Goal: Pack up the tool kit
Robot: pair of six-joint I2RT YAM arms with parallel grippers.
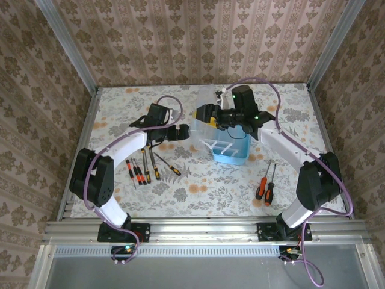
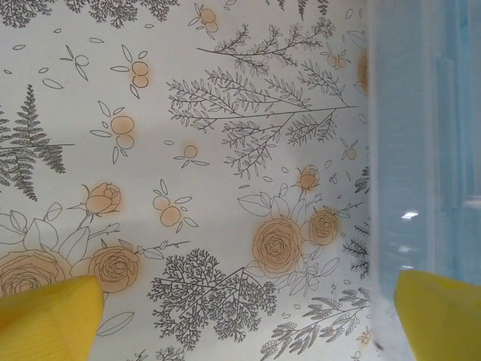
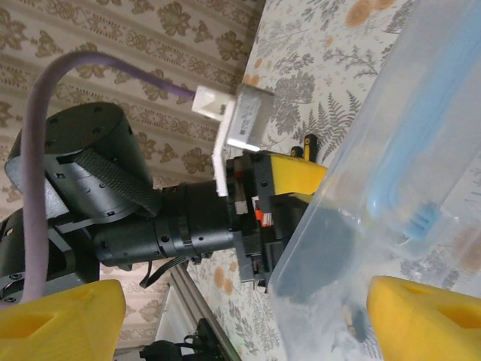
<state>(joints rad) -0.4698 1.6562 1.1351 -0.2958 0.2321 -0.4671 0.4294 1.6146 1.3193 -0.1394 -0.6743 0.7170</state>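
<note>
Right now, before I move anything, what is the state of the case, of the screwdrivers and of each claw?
Tool case: standing on the table, clear lid open.
Left group of screwdrivers: lying loose, not packed.
Right pair of screwdrivers: lying loose side by side, not packed.
Left claw: open, holding nothing, the case beside one finger.
Right claw: open, an edge of the case between its fingers, not clamped.

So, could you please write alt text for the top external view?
An open light-blue case sits on the table, the left arm and right arm reaching toward its clear lid. Several screwdrivers lie to its left, two to its right.
</note>
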